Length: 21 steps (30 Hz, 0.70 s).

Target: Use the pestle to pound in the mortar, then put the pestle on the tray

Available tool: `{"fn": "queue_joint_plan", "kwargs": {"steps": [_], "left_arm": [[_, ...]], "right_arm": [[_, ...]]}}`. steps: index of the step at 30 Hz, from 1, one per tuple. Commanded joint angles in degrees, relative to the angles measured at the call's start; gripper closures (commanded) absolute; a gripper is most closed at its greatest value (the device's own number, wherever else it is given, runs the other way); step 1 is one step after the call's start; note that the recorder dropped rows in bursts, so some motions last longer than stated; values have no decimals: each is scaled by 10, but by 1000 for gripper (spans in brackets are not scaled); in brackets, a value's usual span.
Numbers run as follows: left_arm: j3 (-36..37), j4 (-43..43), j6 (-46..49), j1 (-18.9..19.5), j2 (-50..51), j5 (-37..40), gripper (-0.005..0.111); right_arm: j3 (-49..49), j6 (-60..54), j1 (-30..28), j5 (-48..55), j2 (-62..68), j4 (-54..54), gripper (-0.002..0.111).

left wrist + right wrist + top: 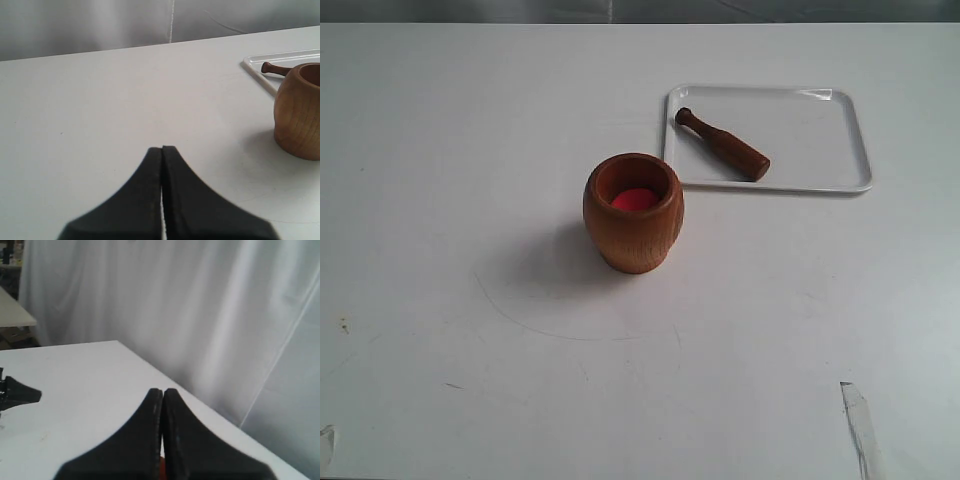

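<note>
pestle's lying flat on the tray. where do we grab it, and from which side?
Probably mid-shaft on the pestle, from straight above, closing across its diagonal axis. It lies flat on the tray, so nothing fits under it, and the low raised rim makes a side approach awkward. The shaft is slimmer there than at the thick end. The right hand is shut and must open first.

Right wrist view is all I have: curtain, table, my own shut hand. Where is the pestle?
Observer: The pestle lies flat on the tray, in its left half in the exterior view.
Operator: And the mortar?
Observer: The mortar stands upright on the table by the tray's near left corner, red showing inside.
Operator: Left hand?
Observer: The left hand is shut on nothing, low over the table, clear of the mortar.
</note>
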Motion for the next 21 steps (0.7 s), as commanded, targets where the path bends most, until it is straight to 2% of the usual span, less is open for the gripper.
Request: {"fn": "queue_joint_plan", "kwargs": {"steps": [1, 7, 13, 21], "left_arm": [[0, -4, -5, -4, -1, -2, 107], [0, -4, -5, -4, -1, -2, 107], [0, -4, -5, -4, -1, -2, 107], [0, -4, -5, -4, -1, -2, 107]], "right_arm": [[1, 2, -62, -21, -48, -8, 108], [16, 4, -156, -42, -81, 2, 108], [74, 4, -242, -79, -104, 35, 108], [222, 4, -260, -208, -151, 56, 108]]}}
